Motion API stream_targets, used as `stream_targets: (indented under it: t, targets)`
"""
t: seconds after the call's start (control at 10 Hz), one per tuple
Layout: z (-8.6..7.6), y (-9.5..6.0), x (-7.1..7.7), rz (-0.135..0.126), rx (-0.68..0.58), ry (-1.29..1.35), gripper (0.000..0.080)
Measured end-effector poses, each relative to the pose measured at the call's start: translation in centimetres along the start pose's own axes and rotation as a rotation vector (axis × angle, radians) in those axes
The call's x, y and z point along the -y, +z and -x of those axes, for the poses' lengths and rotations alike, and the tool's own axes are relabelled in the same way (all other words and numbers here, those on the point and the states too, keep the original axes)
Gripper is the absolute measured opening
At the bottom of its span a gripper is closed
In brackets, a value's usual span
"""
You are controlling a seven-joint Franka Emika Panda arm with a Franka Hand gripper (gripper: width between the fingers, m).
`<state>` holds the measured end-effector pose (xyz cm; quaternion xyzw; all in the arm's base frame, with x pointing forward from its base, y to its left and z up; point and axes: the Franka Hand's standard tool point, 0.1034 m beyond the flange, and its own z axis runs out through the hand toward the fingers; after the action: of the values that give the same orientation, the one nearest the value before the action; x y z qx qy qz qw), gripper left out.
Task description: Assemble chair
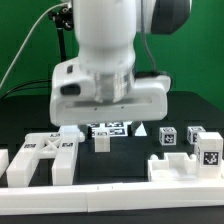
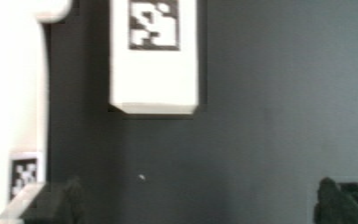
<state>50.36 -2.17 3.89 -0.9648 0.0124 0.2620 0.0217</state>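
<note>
While the end effector (image 2: 202, 205) hangs wide open and empty over the black bench (image 2: 247, 140), a tagged white chair part (image 2: 158, 60) is seen lying apart from its fingertips (image 2: 60, 205), not between them. An approach for pickup is judged to be in hand. Next, the jaws must be centred over that 1 part and lowered astride it before closing.

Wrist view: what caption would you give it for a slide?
Open end effector above a black table, facing a tagged white chair part.
</note>
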Motion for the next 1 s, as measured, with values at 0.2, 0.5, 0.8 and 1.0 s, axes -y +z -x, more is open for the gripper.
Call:
stream_targets:
  t: [0.2, 0.5, 0.8, 1.0]
  targets:
    - [1.2, 0.9, -0.1, -0.01, 0.146, 0.004, 0.0649]
    - [0.9, 1.3, -0.1, -0.014, 0.259, 0.006, 0.0649]
    - [1.6, 2.7, 0.1, -0.016, 0.295, 0.008, 0.0649]
    - [2.8, 3.8, -0.1, -0.018, 0.395, 0.048, 0.0649]
